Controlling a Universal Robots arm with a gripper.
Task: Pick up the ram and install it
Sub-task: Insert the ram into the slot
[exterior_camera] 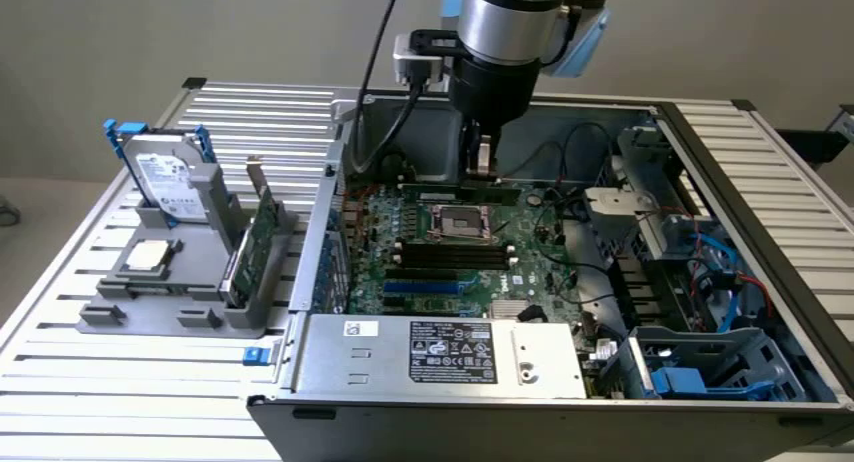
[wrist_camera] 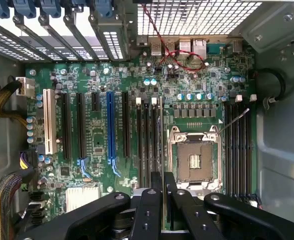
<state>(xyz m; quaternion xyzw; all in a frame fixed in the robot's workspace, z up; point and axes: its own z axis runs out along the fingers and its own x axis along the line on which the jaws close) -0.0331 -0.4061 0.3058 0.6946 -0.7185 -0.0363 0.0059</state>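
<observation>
My black two-fingered gripper [exterior_camera: 483, 167] is clenched on the ram [exterior_camera: 447, 193], a long, thin green circuit-board stick, grasped mid-length. The stick stands on edge, low over the green motherboard [exterior_camera: 534, 272], just beside the square silver processor socket [exterior_camera: 461, 220], inside the open grey metal computer case [exterior_camera: 400, 367]. I cannot tell whether it touches a slot.
</observation>
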